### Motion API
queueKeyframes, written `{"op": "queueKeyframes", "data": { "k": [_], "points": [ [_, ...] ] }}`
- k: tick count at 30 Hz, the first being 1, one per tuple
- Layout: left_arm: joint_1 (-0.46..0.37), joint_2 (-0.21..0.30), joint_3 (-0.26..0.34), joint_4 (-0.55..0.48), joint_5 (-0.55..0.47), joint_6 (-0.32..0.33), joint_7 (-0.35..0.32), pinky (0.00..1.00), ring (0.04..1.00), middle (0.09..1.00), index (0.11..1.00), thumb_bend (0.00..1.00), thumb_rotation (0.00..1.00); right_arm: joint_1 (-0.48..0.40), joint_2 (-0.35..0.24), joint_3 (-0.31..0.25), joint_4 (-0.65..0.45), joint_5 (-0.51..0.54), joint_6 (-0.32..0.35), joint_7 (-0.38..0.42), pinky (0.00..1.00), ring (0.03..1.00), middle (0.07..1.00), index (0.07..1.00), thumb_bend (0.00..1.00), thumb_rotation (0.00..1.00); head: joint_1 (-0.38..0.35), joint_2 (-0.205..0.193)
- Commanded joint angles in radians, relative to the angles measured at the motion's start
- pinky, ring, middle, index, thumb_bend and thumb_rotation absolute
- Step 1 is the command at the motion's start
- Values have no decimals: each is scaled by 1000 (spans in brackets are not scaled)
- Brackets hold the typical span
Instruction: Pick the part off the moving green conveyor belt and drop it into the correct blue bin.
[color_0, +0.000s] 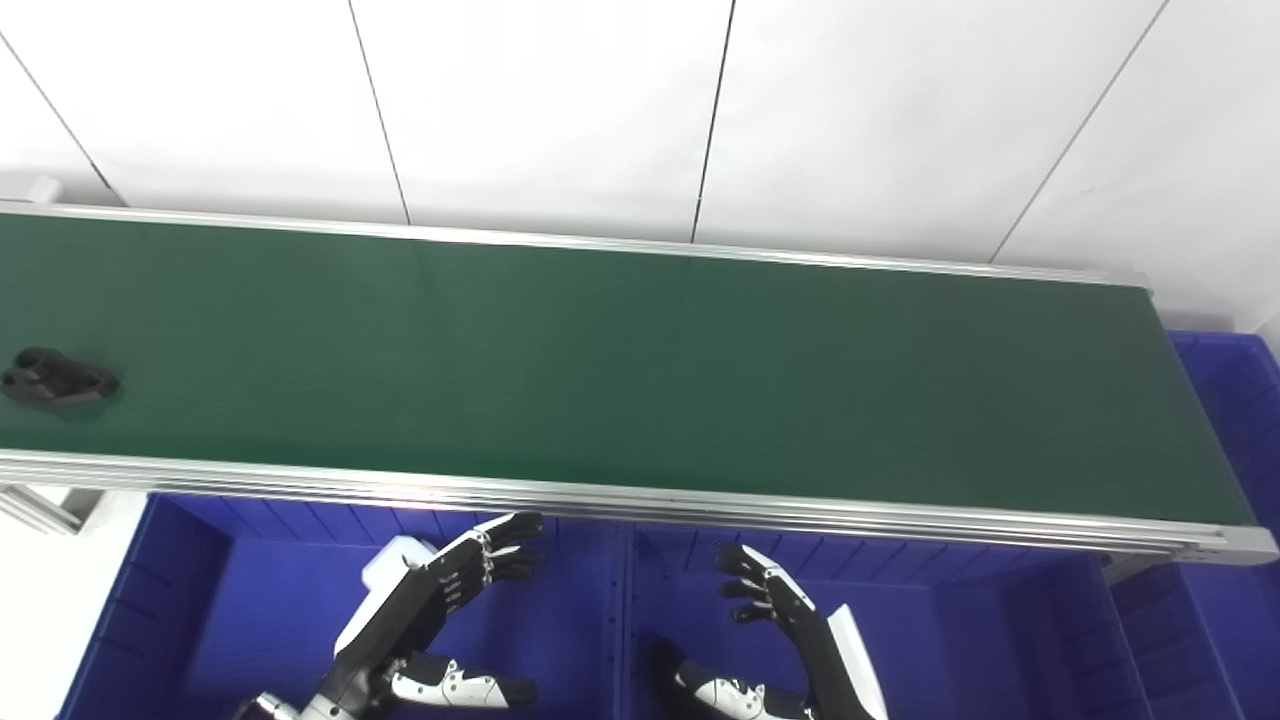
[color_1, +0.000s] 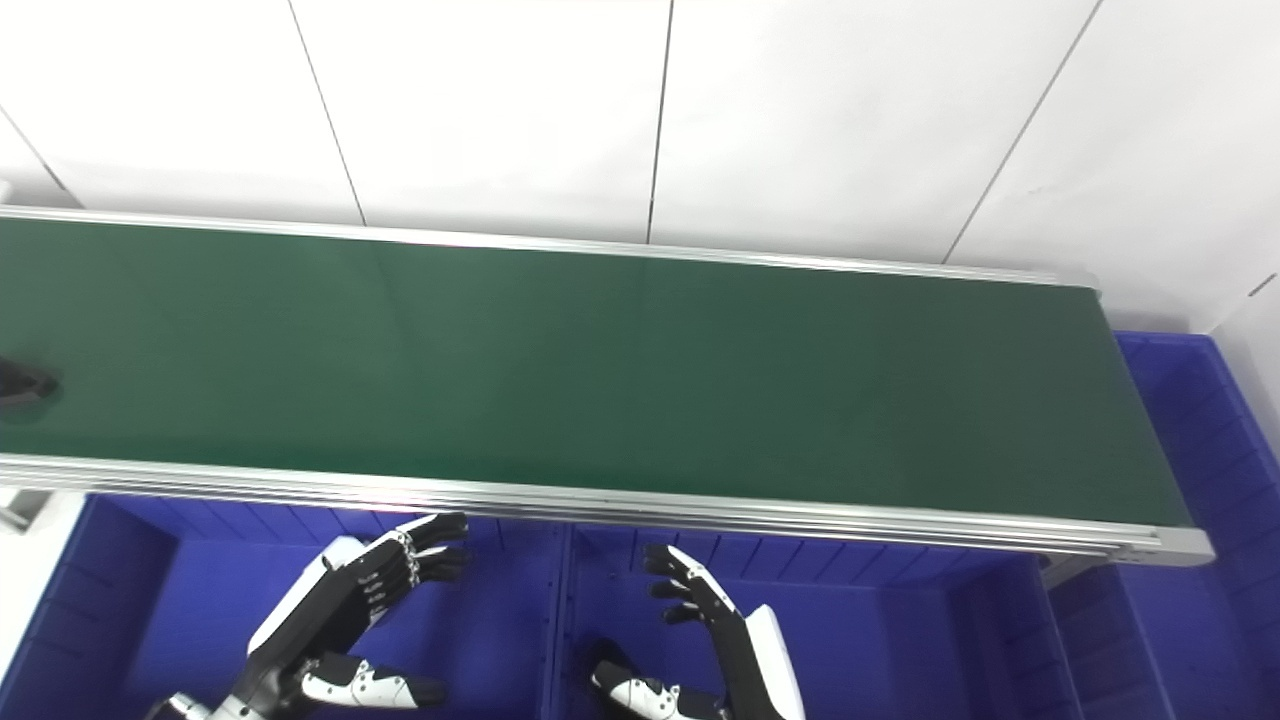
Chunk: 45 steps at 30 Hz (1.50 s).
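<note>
White wall panels with thin dark seams back the scene. Both hands hang with fingers spread and lightly curled, holding nothing: the left hand (color_0: 440, 590) over the left blue bin (color_0: 180, 600), the right hand (color_0: 790, 620) over the middle blue bin (color_0: 960, 620). Each bin is smooth moulded plastic with ribbed inner walls, and a white object shows inside the left one. A third blue bin (color_0: 1235, 400) sits at the belt's right end. Beyond the hands runs the matte green conveyor belt (color_0: 640, 370), edged with brushed aluminium rails. The part (color_0: 55, 380), black, lumpy and glossy, lies on the belt at its far left.
</note>
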Motion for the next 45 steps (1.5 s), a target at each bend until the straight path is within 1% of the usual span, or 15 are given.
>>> {"op": "queueKeyframes", "data": {
  "k": [1, 16, 32, 35, 36, 39, 40, 41, 42, 43, 44, 45],
  "points": [
    [-4, 4, -1, -15, -15, -30, -3, 780, 803, 868, 850, 679, 214, 0, 7, 5, -20, -5, -59, -5, 653, 747, 804, 837, 610, 317, 0, 1],
    [-5, 8, -2, -19, -15, -30, -4, 778, 803, 871, 853, 672, 205, 1, 8, 3, -27, 2, -46, 1, 652, 745, 799, 832, 613, 323, 3, 3],
    [-10, 6, 0, -14, -11, -30, -1, 778, 803, 867, 851, 673, 198, -5, 7, 1, -14, 9, -60, -2, 653, 749, 799, 832, 616, 314, 4, 0],
    [-10, 2, -4, -14, -6, -30, 4, 773, 801, 866, 850, 669, 190, -7, 4, -1, -9, 9, -62, -2, 656, 750, 801, 833, 617, 322, 39, -23],
    [-9, 0, -9, -12, 1, -30, 9, 771, 801, 866, 850, 668, 185, -8, 1, -3, -6, 7, -62, -2, 656, 749, 802, 834, 616, 323, 92, -44],
    [-5, -4, -27, -7, 26, -30, 29, 773, 802, 872, 852, 674, 196, -10, -11, -9, 7, 17, -78, -1, 658, 749, 803, 836, 609, 301, 167, -83],
    [-4, -7, -36, -3, 37, -30, 41, 774, 802, 873, 852, 677, 202, -9, -15, -12, 14, 17, -88, -4, 659, 749, 803, 836, 607, 295, 219, -111],
    [-2, -7, -46, -3, 48, -30, 55, 766, 797, 871, 849, 687, 212, -7, -19, -15, 17, 21, -96, -5, 655, 747, 800, 834, 605, 290, 219, -111],
    [-1, -8, -57, -1, 58, -30, 70, 757, 792, 869, 844, 700, 219, -7, -24, -18, 24, 27, -109, -6, 652, 747, 799, 832, 598, 271, 260, -135],
    [0, -9, -66, -2, 64, -30, 84, 752, 791, 867, 840, 708, 219, -5, -28, -20, 29, 31, -119, -5, 650, 747, 799, 831, 595, 258, 260, -135],
    [0, -10, -77, -1, 72, -30, 99, 746, 791, 867, 836, 715, 211, -6, -34, -23, 37, 38, -132, -3, 648, 747, 799, 832, 590, 259, 294, -159],
    [-1, -9, -88, -1, 80, -30, 115, 744, 794, 867, 831, 720, 201, -6, -38, -26, 44, 43, -142, -1, 650, 749, 801, 835, 582, 242, 304, -166]
  ]
}}
